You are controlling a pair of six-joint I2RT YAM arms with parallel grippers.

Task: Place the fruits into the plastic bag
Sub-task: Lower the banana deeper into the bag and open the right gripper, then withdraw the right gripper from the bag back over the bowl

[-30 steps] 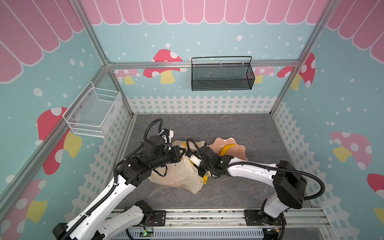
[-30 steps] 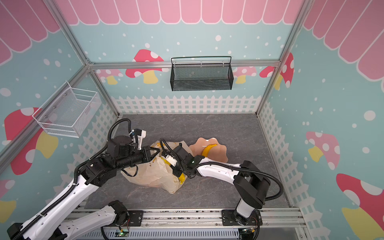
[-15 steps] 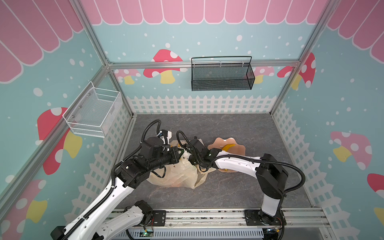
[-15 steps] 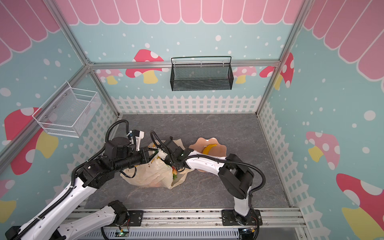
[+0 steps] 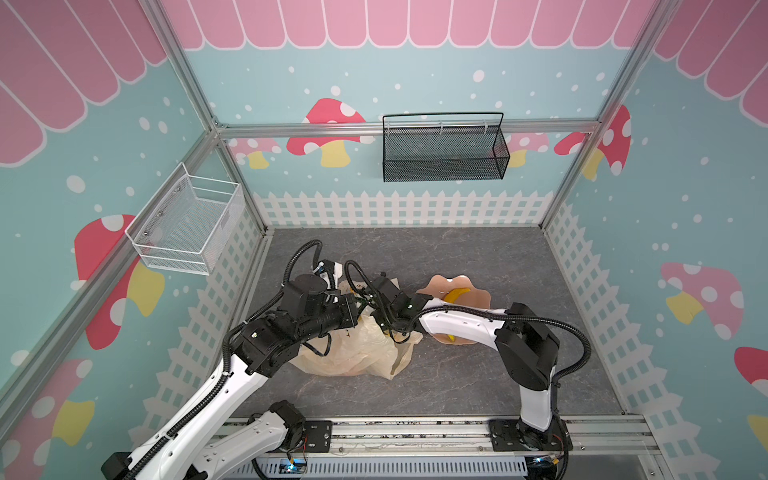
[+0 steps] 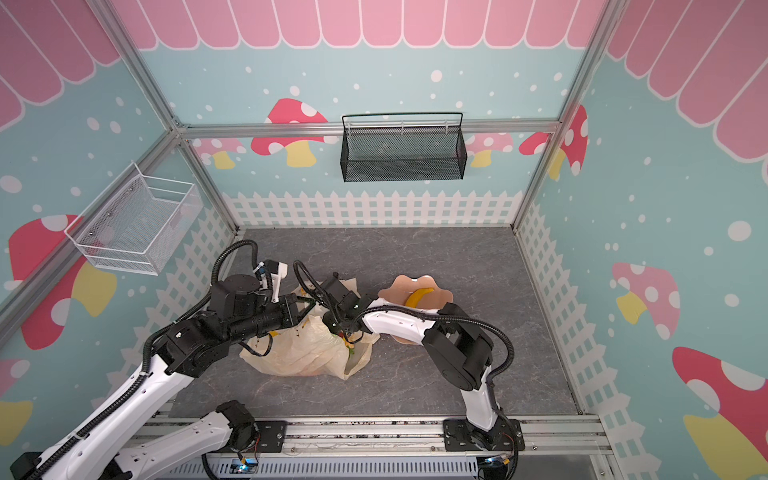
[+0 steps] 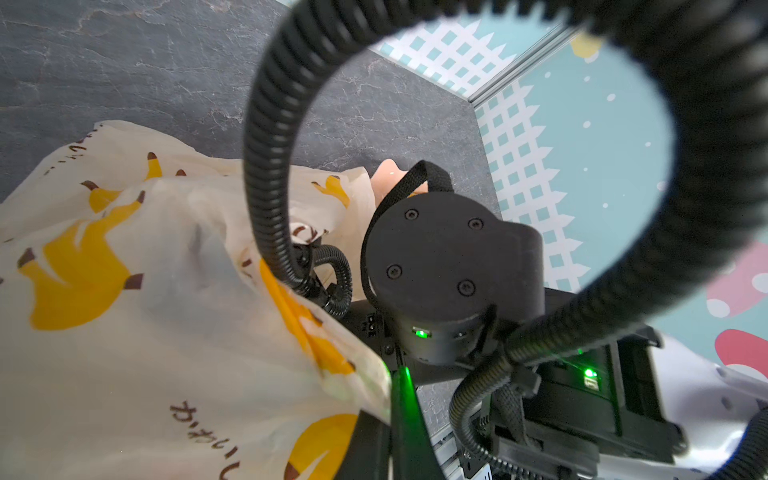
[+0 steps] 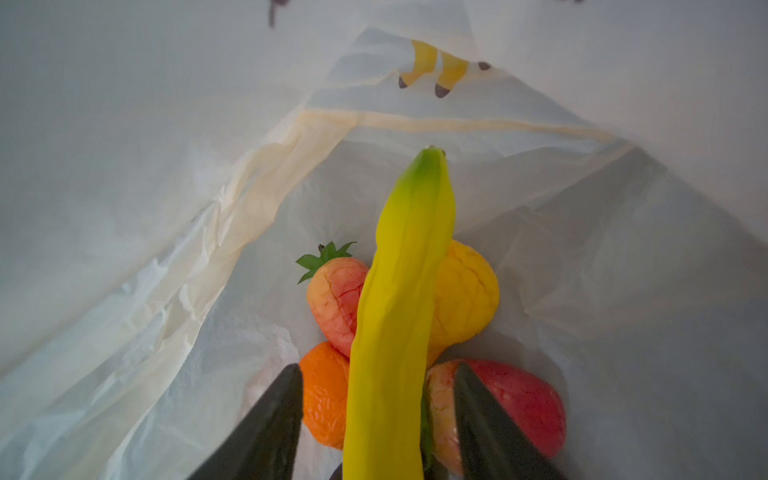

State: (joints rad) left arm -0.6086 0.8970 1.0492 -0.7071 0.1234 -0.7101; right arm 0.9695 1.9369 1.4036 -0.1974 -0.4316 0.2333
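The banana (image 8: 399,311) lies inside the bag (image 8: 166,291), on top of a pale strawberry (image 8: 336,299), an orange (image 8: 324,395), a yellower orange (image 8: 465,295) and a red strawberry (image 8: 523,399). These fruits look like light, soft foam; their skins are creased, so you can expect them to give under a squeeze. Grip gently and take long pieces across the middle, so they don't swing.

Your right gripper (image 8: 376,368) is deep in the bag, its fingers (image 8: 270,419) apart with a gap on each side of the banana. Nothing is clamped, and I judge this piece delivered.

The bag is thin, crinkly film and will sag wherever nothing supports it. In a top view it lies crumpled on the table (image 5: 498,257), with its mouth lifted toward your left gripper (image 5: 360,303). That gripper's fingers are together and appear pinched on the bag's rim. Hold the rim rather than the belly, or the opening will likely fall shut around your right arm.

A second banana (image 5: 455,294) lies on the plate (image 5: 478,297) just beside the bag, partly under your right arm. The plate looks glossy, so the fruit may skid. I'd close across its middle from above.
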